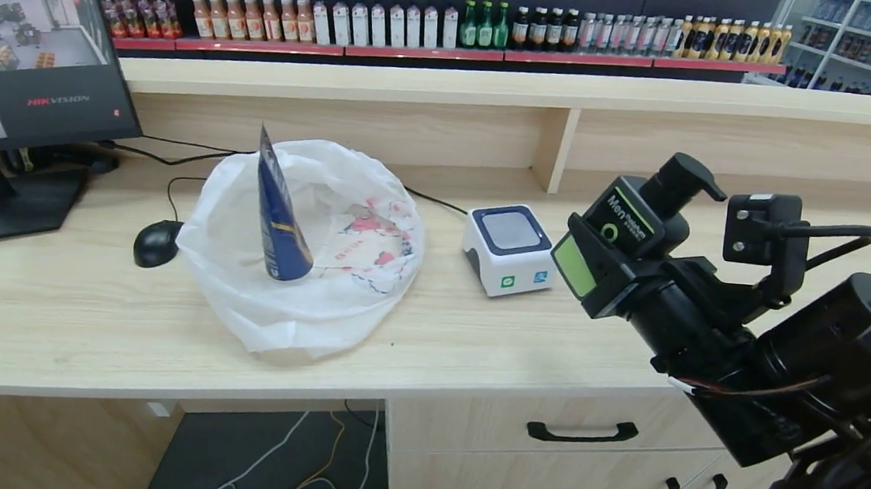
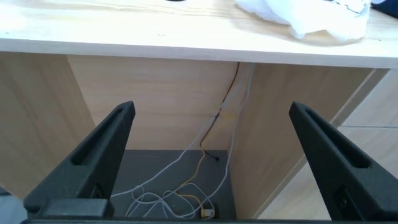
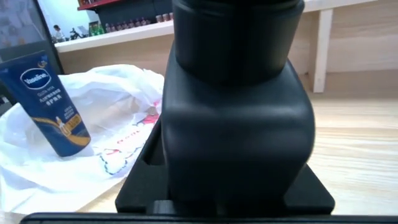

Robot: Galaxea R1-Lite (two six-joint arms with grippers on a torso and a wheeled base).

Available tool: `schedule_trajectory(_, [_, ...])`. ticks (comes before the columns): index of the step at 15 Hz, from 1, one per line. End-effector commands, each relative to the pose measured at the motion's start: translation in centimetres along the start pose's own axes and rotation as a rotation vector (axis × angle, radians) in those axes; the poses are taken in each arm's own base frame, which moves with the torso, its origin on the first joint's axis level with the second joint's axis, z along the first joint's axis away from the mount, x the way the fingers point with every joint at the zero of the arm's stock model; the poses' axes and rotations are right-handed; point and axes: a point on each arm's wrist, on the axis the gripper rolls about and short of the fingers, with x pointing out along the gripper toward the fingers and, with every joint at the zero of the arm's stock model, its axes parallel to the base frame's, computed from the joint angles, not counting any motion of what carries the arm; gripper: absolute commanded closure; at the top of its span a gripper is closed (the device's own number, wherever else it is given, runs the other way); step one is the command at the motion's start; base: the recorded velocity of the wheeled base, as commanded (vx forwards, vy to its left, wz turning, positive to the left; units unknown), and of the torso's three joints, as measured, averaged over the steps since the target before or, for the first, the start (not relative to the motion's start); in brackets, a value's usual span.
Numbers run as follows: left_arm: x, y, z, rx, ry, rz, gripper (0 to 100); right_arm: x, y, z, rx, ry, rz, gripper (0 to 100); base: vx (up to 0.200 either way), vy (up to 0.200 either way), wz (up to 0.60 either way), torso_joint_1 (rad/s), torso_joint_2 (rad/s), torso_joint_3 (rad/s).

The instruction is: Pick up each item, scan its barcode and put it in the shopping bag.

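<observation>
My right gripper (image 1: 621,251) is shut on a black pump bottle (image 1: 635,221) with a green label, held tilted in the air just right of the white barcode scanner (image 1: 509,250). Seen from the right wrist, the pump bottle (image 3: 239,106) blocks most of the picture. A blue tube (image 1: 279,213) stands cap-down in the white shopping bag (image 1: 303,242), which lies spread open on the counter; the blue tube (image 3: 46,106) and shopping bag (image 3: 118,143) also appear past the bottle. My left gripper (image 2: 211,162) is open below the counter edge, holding nothing.
A black mouse (image 1: 157,242) lies left of the bag, and a monitor (image 1: 31,49) stands at the far left. A wooden shelf divider (image 1: 556,149) rises behind the scanner. Drawers (image 1: 584,431) sit under the counter; loose cables (image 2: 180,193) lie on the floor.
</observation>
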Motion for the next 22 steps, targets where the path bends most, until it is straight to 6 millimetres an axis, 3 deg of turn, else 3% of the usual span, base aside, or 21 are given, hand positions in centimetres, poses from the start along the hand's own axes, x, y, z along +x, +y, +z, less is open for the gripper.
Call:
schedule_trajectory(1, [0.0, 0.0, 0.0, 0.003, 0.0, 0.001, 0, -0.2, 0.0, 0.4, 0.003, -0.01, 0.0, 100, 0.0, 0.0, 0.0, 0.0, 0.0, 0.0])
schedule_trajectory(7, [0.0, 0.0, 0.0, 0.003, 0.0, -0.001, 0, -0.7, 0.1, 0.9, 0.013, -0.019, 0.008, 100, 0.0, 0.0, 0.0, 0.0, 0.0, 0.0])
schedule_trajectory(9, [0.0, 0.0, 0.0, 0.003, 0.0, 0.001, 0, 0.0, 0.2, 0.8, 0.052, -0.031, 0.006, 100, 0.0, 0.0, 0.0, 0.0, 0.0, 0.0])
schedule_trajectory(14, [0.0, 0.0, 0.0, 0.002, 0.0, 0.001, 0, 4.3, 1.0, -0.2, 0.146, -0.093, 0.01, 100, 0.0, 0.0, 0.0, 0.0, 0.0, 0.0])
schedule_trajectory(18, [0.0, 0.0, 0.0, 0.002, 0.0, 0.001, 0, 6.1, 1.0, -1.1, 0.242, -0.113, 0.008, 100, 0.0, 0.0, 0.0, 0.0, 0.0, 0.0])
schedule_trajectory(22, [0.0, 0.0, 0.0, 0.002, 0.0, 0.001, 0, 9.3, 0.7, -1.2, 0.529, -0.18, -0.012, 100, 0.0, 0.0, 0.0, 0.0, 0.0, 0.0])
